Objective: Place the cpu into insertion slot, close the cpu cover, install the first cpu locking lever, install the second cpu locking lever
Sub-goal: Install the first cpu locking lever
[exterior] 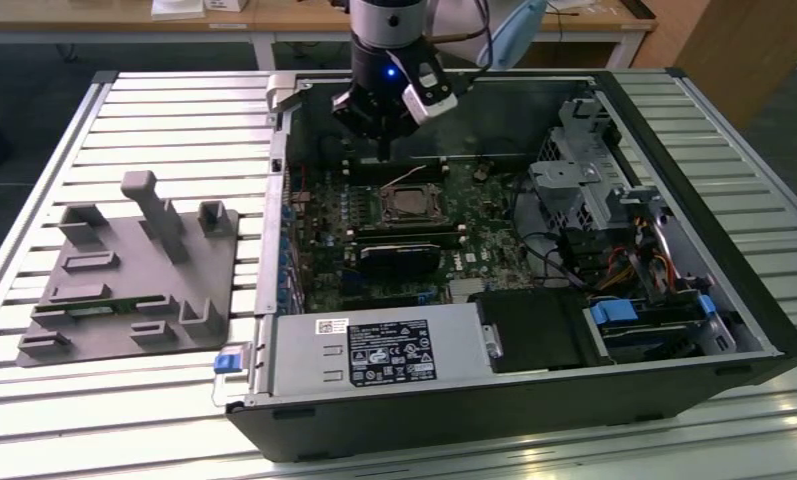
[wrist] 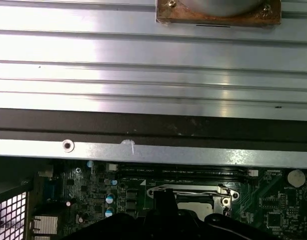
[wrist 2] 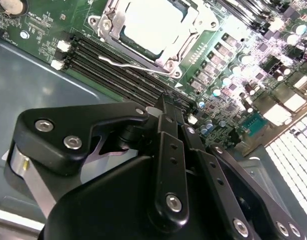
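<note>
The cpu (wrist 2: pixel 148 25) sits in the insertion slot (exterior: pixel 408 205) on the green motherboard (exterior: pixel 371 225) inside the open computer case (exterior: pixel 665 330), with the cpu cover (wrist 2: pixel 166 59) closed around it and a wire lever (wrist 2: pixel 126 63) lying along one edge. Above the case's far side hangs the tool (exterior: pixel 378 135), its black fingers (wrist 2: pixel 166 150) drawn together with nothing between them. The case rests on a slatted metal tabletop (exterior: pixel 171 110), beside a grey holder (exterior: pixel 131 265).

slatted metal table (exterior: pixel 171 110), wooden desks (exterior: pixel 131 25) behind

Open PC case (exterior: pixel 718 330) on slatted table (exterior: pixel 171 110), w/ grey fixture block (exterior: pixel 138 270) beside it.
</note>
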Available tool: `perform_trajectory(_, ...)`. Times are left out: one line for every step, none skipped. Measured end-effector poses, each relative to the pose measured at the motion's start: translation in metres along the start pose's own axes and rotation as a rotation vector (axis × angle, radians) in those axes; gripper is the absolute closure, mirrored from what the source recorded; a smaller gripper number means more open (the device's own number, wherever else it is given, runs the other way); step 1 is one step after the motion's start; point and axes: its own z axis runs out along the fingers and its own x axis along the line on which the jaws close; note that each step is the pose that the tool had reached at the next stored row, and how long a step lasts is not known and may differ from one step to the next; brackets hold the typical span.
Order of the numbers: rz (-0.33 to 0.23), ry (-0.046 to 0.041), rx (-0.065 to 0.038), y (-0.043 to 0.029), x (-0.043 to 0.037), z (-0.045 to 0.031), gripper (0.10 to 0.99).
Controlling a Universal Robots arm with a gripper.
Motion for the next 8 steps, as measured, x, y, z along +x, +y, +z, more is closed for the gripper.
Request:
perform_trajectory(0.0, -0.0015, 0.0, -0.0001, 0.0, 0.0006, 0.98)
perform_trajectory(0.0, -0.0027, 0.0, -0.0002, 0.0, 0.0013, 0.98)
perform_trajectory(0.0, -0.0034, 0.0, -0.0002, -0.0001, 0.0022, 0.98)
perform_trajectory(0.0, -0.0035, 0.0, -0.0003, -0.0002, 0.0029, 0.98)
perform_trajectory(0.0, -0.0035, 0.0, -0.0003, -0.0002, 0.0036, 0.98)
perform_trajectory(0.0, -0.0036, 0.0, -0.0004, -0.0005, 0.0043, 0.98)
perform_trajectory(0.0, -0.0036, 0.0, -0.0004, -0.0007, 0.0048, 0.98)
perform_trajectory(0.0, -0.0036, 0.0, -0.0005, -0.0008, 0.0052, 0.98)
